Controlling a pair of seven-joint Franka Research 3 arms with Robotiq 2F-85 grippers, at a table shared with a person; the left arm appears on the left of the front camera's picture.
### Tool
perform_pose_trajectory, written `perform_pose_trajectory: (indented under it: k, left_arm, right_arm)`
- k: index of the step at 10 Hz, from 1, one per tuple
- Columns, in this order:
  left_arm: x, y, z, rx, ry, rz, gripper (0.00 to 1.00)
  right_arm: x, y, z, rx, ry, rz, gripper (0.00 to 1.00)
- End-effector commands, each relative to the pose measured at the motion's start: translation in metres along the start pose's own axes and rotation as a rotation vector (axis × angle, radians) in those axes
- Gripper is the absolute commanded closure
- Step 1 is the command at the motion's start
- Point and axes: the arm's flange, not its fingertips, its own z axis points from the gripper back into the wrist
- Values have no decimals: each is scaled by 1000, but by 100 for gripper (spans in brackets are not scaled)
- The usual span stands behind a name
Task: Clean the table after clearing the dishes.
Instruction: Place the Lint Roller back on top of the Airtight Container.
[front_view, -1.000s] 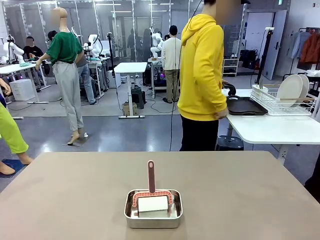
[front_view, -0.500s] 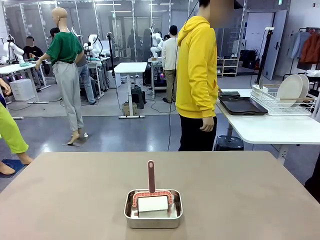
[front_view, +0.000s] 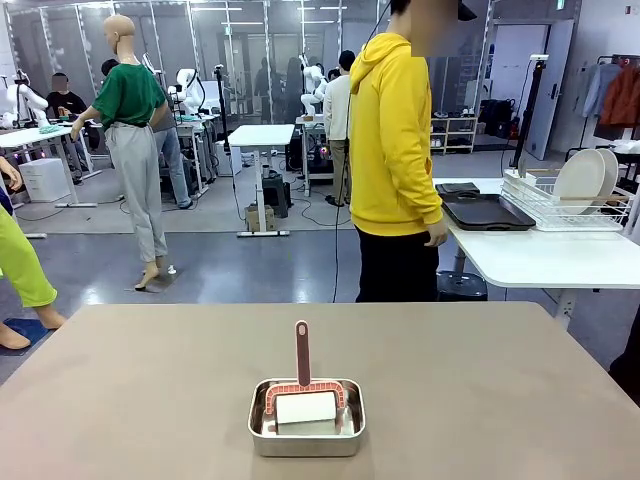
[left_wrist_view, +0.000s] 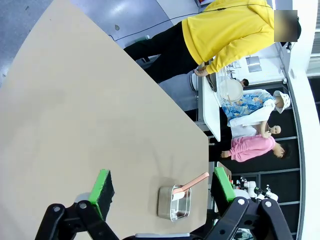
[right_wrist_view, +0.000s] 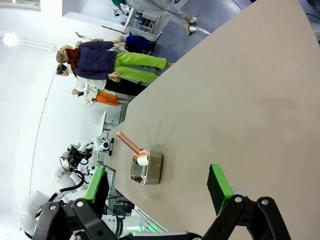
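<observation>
The taupe table (front_view: 480, 380) carries a small steel pan (front_view: 306, 418) near its front middle, with a red-framed white roller (front_view: 305, 405) in it, handle pointing away. The dishes are off the table: white plates (front_view: 582, 180) stand in a wire rack and dark trays (front_view: 487, 211) lie on a white side table. My left gripper (left_wrist_view: 162, 185) is open above the table (left_wrist_view: 75, 110), the pan (left_wrist_view: 174, 202) far beyond its fingers. My right gripper (right_wrist_view: 158, 185) is open too, over the table (right_wrist_view: 240, 100), with the pan (right_wrist_view: 146, 169) lying farther off.
A person in a yellow hoodie (front_view: 395, 150) stands just past the table's far edge, beside the white side table (front_view: 540, 260). Other people and white tables are farther back in the room.
The person has drawn the hand back from the dark tray on the side table and shifted slightly left. The pan and roller have not moved.
</observation>
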Motion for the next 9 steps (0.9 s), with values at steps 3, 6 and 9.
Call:
perform_pose_trajectory:
  k: [3, 6, 9]
  left_arm:
    - [0, 2, 2, -17, 1, 14, 0]
    - [0, 2, 2, -17, 1, 14, 0]
    - [0, 2, 2, -17, 1, 14, 0]
  right_arm:
    - [-1, 5, 1, 4, 0, -17, 0]
    - [-1, 5, 1, 4, 0, -17, 0]
    - [-1, 5, 1, 4, 0, -17, 0]
